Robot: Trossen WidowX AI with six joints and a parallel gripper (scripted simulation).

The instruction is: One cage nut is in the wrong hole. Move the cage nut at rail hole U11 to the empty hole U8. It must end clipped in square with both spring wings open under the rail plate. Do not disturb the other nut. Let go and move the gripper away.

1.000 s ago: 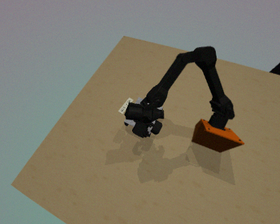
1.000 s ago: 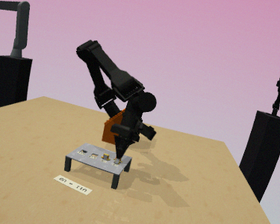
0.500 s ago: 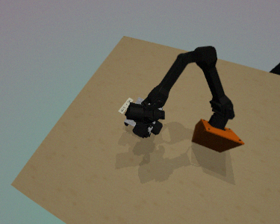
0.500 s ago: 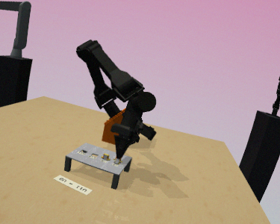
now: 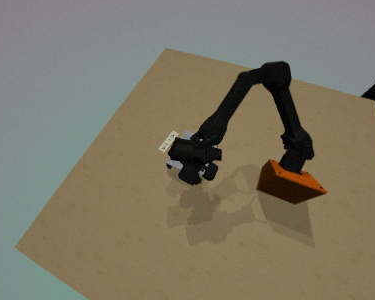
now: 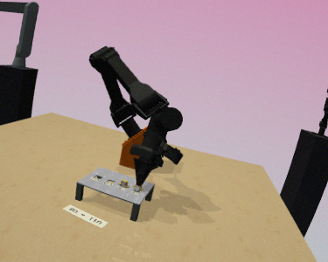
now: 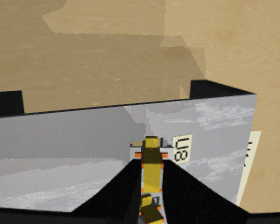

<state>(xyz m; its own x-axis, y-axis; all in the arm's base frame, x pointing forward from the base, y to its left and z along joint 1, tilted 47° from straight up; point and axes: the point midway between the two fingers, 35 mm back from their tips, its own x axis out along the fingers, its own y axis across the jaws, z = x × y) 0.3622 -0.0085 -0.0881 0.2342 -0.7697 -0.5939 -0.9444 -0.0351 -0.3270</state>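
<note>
Though narrow, fingers (image 6: pixel 141 175) apparently around nut (image 6: pixel 137 189) (image 7: pixel 151 156).

My desk (image 5: pixel 112 180) (image 6: pixel 37 157) (image 7: pixel 30 45) looks like pale, matt wood with faint grain. The rail plate (image 6: pixel 103 184) (image 7: pixel 75 140) reads as grey metal, smooth with brushed, streaky patches. My claw (image 6: pixel 139 184) (image 7: pixel 151 167) seems matt black plastic; the label (image 5: pixel 168 141) (image 6: pixel 85 216) (image 7: pixel 250 160) looks like flat paper.
</note>
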